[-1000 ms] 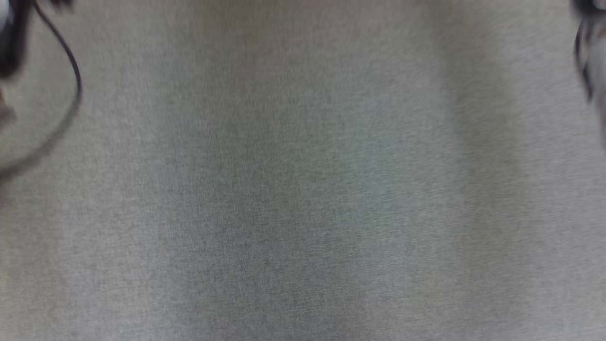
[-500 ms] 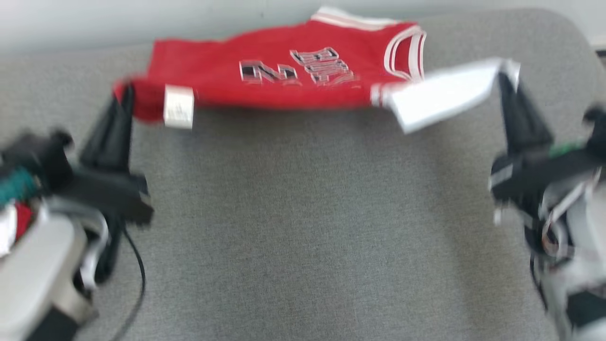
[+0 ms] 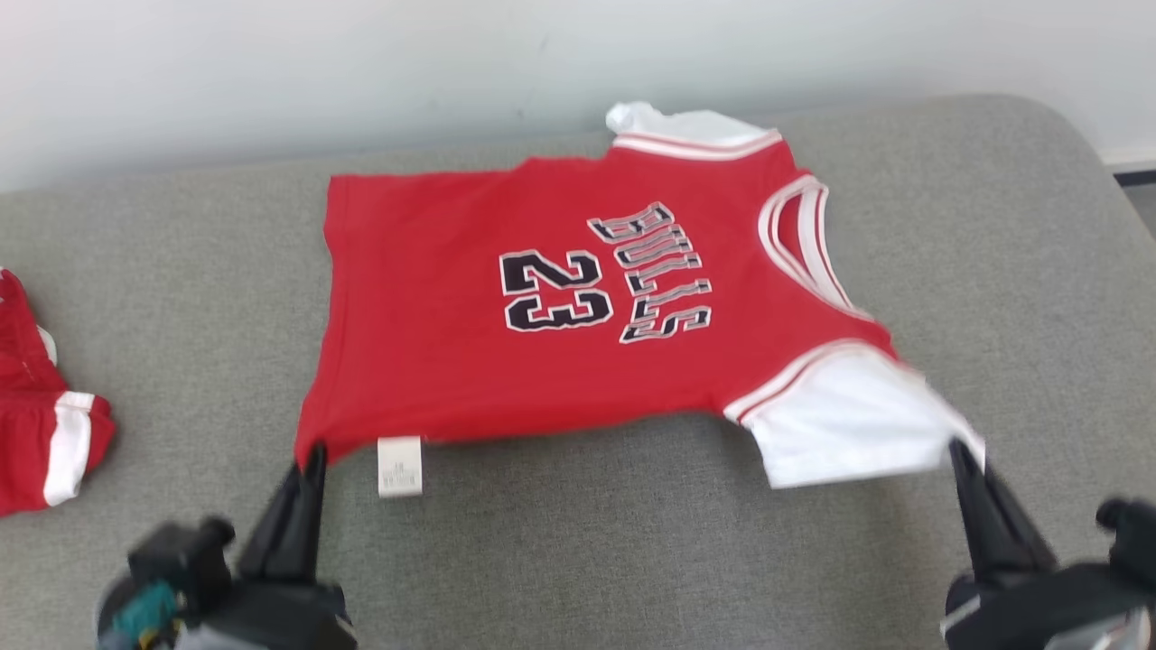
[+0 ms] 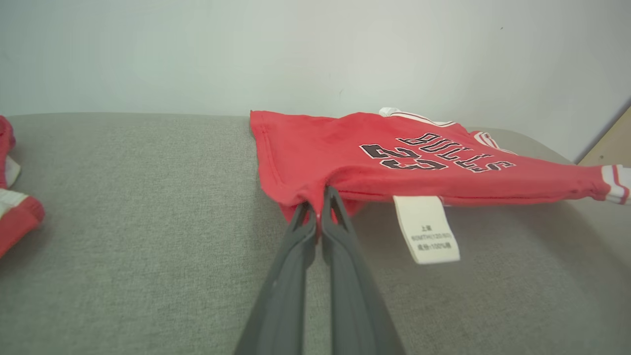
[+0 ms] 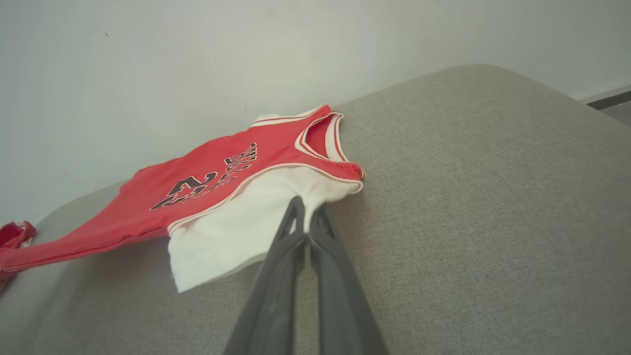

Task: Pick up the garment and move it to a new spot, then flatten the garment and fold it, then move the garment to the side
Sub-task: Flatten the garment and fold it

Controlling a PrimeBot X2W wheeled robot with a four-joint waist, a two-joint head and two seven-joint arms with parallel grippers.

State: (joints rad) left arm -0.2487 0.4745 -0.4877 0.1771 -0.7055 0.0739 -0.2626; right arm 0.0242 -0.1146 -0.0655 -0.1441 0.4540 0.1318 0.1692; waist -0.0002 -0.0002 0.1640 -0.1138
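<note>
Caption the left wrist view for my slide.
Left gripper pinches the red Bulls jersey by its hem corner, care label dangling.

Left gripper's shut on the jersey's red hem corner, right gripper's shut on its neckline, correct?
No: the right gripper is shut on the white sleeve of the jersey, not its neckline, as the right wrist view shows. The left gripper is shut on the red hem corner.

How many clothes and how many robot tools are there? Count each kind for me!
Jerseys: 1, the jersey with 23 on it
Other clothes: 1, the red-and-white garment at the left edge
Tools: 2, the left tool and the right tool, both pinching the jersey
Total: 4
</note>
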